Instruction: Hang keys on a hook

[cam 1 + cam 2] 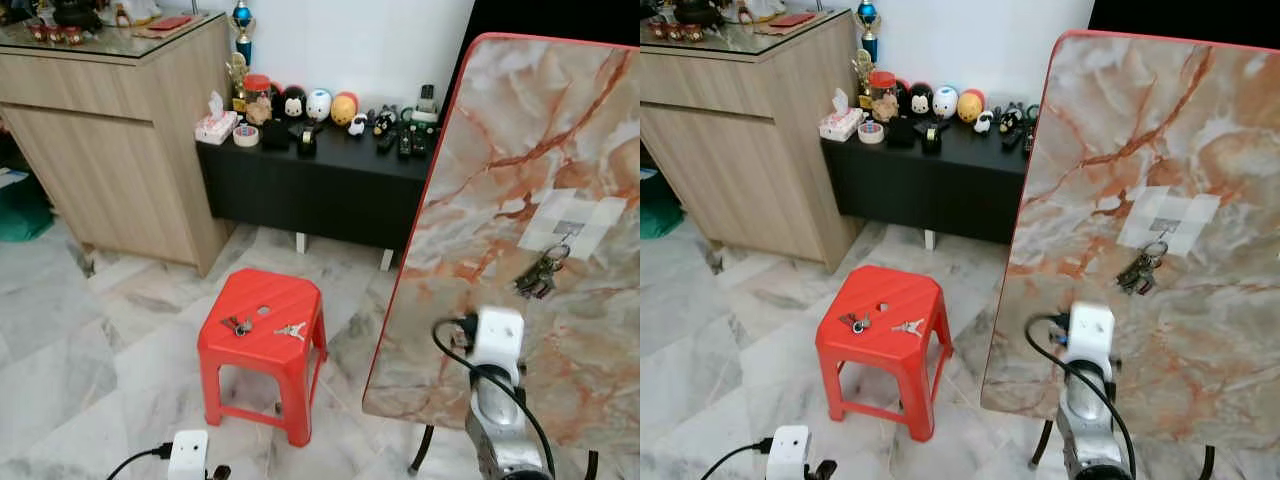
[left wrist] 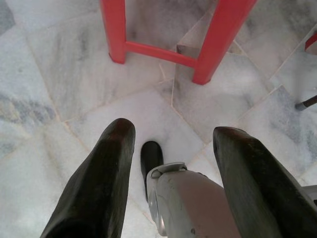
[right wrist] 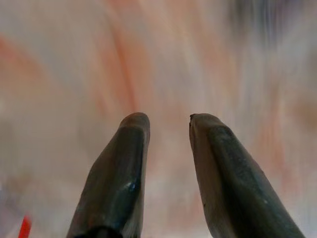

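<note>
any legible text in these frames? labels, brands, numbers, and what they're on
None can be read.
Tissue box on the black sideboard: printed pattern, too small to read.
Red-lidded jar: any label is too small to read.
Dark bottles on the sideboard: too small to read.
Key bunch hanging on the marble-pattern board, keys on the red stool: no readable markings.

I am looking at a pale marble-tiled floor (image 1: 90, 330) with grey veining, lit evenly. A white wall (image 1: 360, 40) is running along the back. Against it a low black cabinet (image 1: 310, 185) is carrying round toy figures, a tissue box (image 1: 215, 125) and a roll of tape. To its left a light wooden cabinet (image 1: 110, 150) with a glass top is standing. A small trophy (image 1: 243, 30) is rising between the two.
</note>
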Tool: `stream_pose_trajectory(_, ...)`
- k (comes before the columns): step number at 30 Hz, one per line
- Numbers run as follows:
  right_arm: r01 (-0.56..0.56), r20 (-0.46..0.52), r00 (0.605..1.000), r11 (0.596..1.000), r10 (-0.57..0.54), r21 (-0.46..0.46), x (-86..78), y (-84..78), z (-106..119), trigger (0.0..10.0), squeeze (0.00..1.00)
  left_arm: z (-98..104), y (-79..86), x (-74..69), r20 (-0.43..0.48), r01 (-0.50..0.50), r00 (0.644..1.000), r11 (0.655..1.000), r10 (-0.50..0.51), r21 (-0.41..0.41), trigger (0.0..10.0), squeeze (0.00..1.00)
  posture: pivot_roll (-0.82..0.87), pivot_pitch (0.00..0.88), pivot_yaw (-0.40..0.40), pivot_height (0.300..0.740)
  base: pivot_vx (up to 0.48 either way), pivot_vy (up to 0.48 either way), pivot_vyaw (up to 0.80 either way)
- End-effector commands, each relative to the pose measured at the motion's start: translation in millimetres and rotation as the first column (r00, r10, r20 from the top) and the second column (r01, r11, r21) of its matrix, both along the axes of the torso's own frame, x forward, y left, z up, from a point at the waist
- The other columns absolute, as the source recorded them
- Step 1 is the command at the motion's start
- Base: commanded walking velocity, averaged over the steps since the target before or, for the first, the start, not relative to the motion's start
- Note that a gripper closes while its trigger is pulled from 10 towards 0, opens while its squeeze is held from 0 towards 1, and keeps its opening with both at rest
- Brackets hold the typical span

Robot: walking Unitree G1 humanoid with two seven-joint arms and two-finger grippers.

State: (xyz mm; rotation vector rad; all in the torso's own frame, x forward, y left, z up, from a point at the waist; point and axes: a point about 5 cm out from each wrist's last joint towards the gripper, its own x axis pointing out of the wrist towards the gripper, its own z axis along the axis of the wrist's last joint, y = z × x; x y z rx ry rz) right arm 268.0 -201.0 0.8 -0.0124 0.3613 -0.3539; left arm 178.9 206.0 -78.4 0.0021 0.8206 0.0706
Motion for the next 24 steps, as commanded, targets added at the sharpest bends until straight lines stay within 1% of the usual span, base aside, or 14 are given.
stream_pose_trajectory(1, 0.017, -0.177, 0.984, 0.997, -0.004, 0.073, -28.8, 0.7, -34, 10.0, 0.0, -2, 0.4, -3.4, -0.019, 0.003, 1.0, 1.0, -0.003, 0.0, 10.0, 0.0, 0.04, 0.0, -0.069, 0.74, 0.0, 0.0, 0.0)
stream_pose_trajectory(4, 0.022, -0.266, 0.964, 0.996, 0.001, 0.083, -46.1, 1.0, -50, 10.0, 0.0, -1, 2.5, -2.5, -0.017, 0.002, 1.0, 1.0, -0.002, 0.002, 10.0, 0.0, 0.04, 0.0, -0.065, 0.74, 0.0, 0.0, 0.0)
stream_pose_trajectory(5, -0.011, -0.308, 0.951, 0.999, 0.026, 0.051, -52.8, 2.3, -56, 10.0, 0.0, -1, 3.2, -2.6, -0.017, 0.002, 1.0, 1.0, -0.002, 0.003, 10.0, 0.0, 0.03, 0.0, -0.058, 0.74, 0.0, 0.0, 0.0)
stream_pose_trajectory(6, -0.075, -0.404, 0.911, 0.997, 0.082, 0.031, -69.2, 4.8, -69, 10.0, 0.0, -1, 4.0, -3.0, -0.025, 0.013, 1.0, 1.0, -0.012, 0.007, 10.0, 0.0, 0.03, 0.0, -0.049, 0.74, 0.0, 0.0, 0.0)
stream_pose_trajectory(8, -0.14, -0.512, 0.846, 0.988, 0.151, 0.06, -89.8, 8.7, -84, 10.0, 0.0, -2, 4.3, -3.6, -0.036, 0.026, 0.999, 1.0, -0.026, 0.01, 10.0, 0.0, 0.04, 0.0, -0.046, 0.74, 0.0, 0.0, 0.0)
stream_pose_trajectory(9, -0.16, -0.531, 0.83, 0.985, 0.17, 0.064, -93.4, 10.0, -86, 10.0, 0.0, -2, 4.4, -3.6, -0.036, 0.025, 0.999, 1.0, -0.025, 0.009, 10.0, 0.0, 0.04, 0.0, -0.046, 0.74, 0.0, 0.0, 0.0)
stream_pose_trajectory(10, -0.171, -0.581, 0.793, 0.983, 0.181, 0.073, -103.2, 10.0, -91, 10.0, 0.0, -1, 4.3, -2.6, -0.033, 0.024, 0.999, 1.0, -0.024, 0.009, 10.0, 0.0, 0.05, 0.0, -0.047, 0.74, 0.0, 0.0, 0.0)
stream_pose_trajectory(11, -0.159, -0.596, 0.784, 0.984, 0.175, 0.08, -106.0, 9.6, -93, 10.0, 0.0, -1, 4.3, -1.9, -0.031, 0.024, 0.999, 1.0, -0.024, 0.009, 10.0, 0.0, 0.05, 0.0, -0.047, 0.74, 0.0, 0.0, 0.0)
stream_pose_trajectory(12, -0.102, -0.599, 0.788, 0.99, 0.139, 0.096, -108.3, 9.1, -94, 10.0, 0.0, 0, 4.9, -0.8, -0.027, 0.025, 0.999, 1.0, -0.025, 0.011, 10.0, 0.0, 0.07, 0.0, -0.049, 0.74, 0.0, 0.0, 0.0)
stream_pose_trajectory(13, -0.102, -0.599, 0.788, 0.99, 0.139, 0.096, -108.3, 9.1, -94, 10.0, 0.0, 0, 4.9, -0.8, -0.027, 0.025, 0.999, 1.0, -0.025, 0.011, 10.0, 0.0, 0.07, 0.0, -0.049, 0.74, 0.0, 0.0, 0.0)
stream_pose_trajectory(14, -0.015, -0.576, 0.813, 0.992, 0.084, 0.124, -105.8, 9.1, -93, 10.0, 0.0, 0, 6.0, -0.2, -0.024, 0.026, 0.999, 1.0, -0.026, 0.013, 10.0, 0.0, 0.06, 0.0, -0.043, 0.74, 0.0, 0.0, 0.0)
stream_pose_trajectory(15, 0.005, -0.564, 0.822, 0.99, 0.076, 0.141, -102.8, 10.4, -92, 10.0, 0.0, 0, 6.7, 0.0, -0.024, 0.025, 0.999, 1.0, -0.025, 0.013, 10.0, 0.0, 0.05, 0.0, -0.038, 0.74, 0.0, 0.0, 0.0)
stream_pose_trajectory(21, -0.071, -0.538, 0.831, 0.985, 0.145, 0.156, -88.7, 18.4, -87, 10.0, 0.0, 0, 7.2, -0.3, -0.03, 0.018, 0.999, 1.0, -0.018, 0.006, 10.0, 0.0, 0.05, 0.0, -0.039, 0.74, 0.0, 0.0, 0.0)
stream_pose_trajectory(24, -0.051, -0.528, 0.84, 0.987, 0.126, 0.155, -86.6, 17.5, -86, 10.0, 0.0, -1, 7.5, -1.3, -0.036, -0.005, 0.999, 1.0, 0.005, -0.003, 10.0, 0.0, 0.06, 0.0, -0.044, 0.74, 0.0, 0.0, 0.0)
